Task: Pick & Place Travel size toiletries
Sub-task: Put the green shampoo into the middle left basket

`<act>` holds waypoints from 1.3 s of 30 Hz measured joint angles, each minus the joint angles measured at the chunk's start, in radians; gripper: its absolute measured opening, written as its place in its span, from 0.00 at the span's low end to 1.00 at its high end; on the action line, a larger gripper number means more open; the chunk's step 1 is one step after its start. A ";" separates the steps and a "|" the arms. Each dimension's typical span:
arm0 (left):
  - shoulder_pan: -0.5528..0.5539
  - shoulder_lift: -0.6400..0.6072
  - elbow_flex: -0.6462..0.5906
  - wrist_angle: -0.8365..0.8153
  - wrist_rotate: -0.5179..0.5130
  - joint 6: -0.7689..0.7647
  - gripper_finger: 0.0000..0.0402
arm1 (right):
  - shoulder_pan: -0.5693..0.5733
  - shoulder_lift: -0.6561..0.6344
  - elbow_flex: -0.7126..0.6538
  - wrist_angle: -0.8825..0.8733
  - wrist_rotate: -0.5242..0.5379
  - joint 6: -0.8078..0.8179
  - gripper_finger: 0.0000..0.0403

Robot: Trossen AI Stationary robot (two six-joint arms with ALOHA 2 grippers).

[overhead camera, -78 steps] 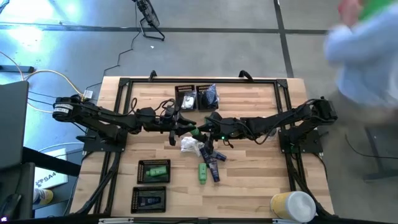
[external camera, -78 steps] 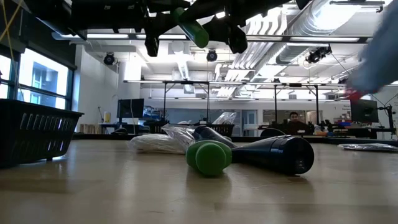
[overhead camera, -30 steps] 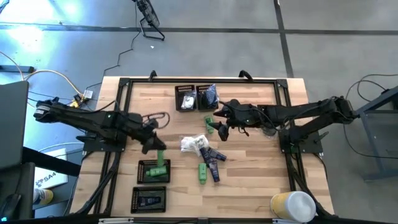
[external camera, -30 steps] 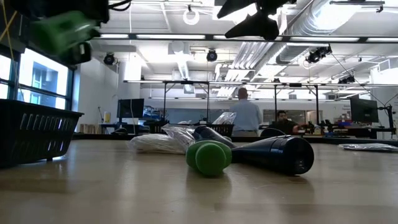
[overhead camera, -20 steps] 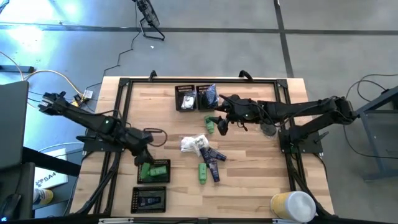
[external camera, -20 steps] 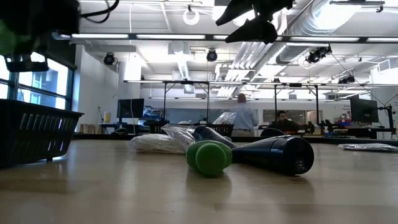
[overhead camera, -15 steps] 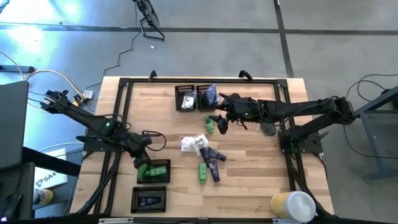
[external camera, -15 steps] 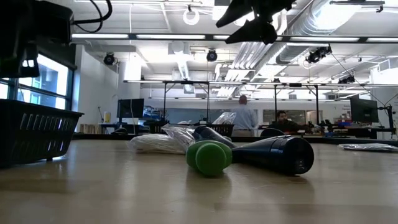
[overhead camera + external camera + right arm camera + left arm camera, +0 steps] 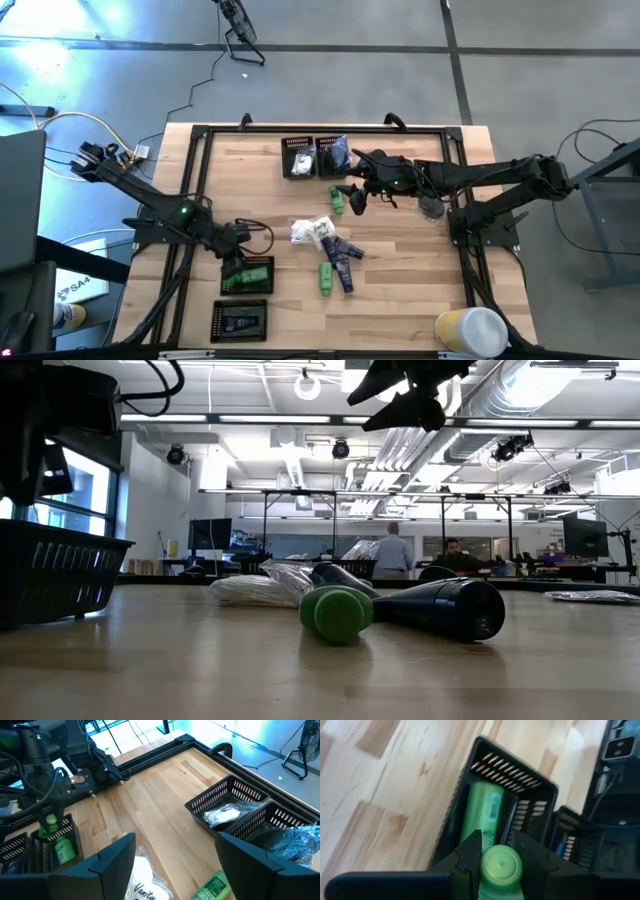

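Left hand (image 9: 497,851) pinches a green tube (image 9: 498,870) by its cap, upright over the black mesh tray (image 9: 457,812) near the counter's (image 9: 400,260) front-left edge, above another green tube (image 9: 482,812) lying inside. Right hand (image 9: 172,855) hangs spread above open wood beside the far trays (image 9: 227,795). Loose toiletries (image 9: 330,255) cluster mid-counter.

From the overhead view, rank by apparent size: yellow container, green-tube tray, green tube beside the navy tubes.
1. Yellow container, though maybe nearer the camera
2. green-tube tray
3. green tube beside the navy tubes, smallest
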 joint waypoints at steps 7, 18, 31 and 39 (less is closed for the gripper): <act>0.001 0.031 0.000 0.054 0.000 0.017 0.28 | 0.000 0.000 0.000 0.000 0.000 0.000 0.66; 0.002 0.038 0.000 0.065 0.000 0.019 0.61 | 0.001 0.000 0.000 0.000 -0.004 0.004 0.66; 0.002 0.038 0.000 0.071 0.003 0.019 0.33 | 0.001 0.000 0.000 0.001 -0.005 0.004 0.66; 0.002 0.038 0.000 0.102 0.115 -0.031 0.23 | 0.001 0.000 0.000 0.001 -0.005 0.004 0.66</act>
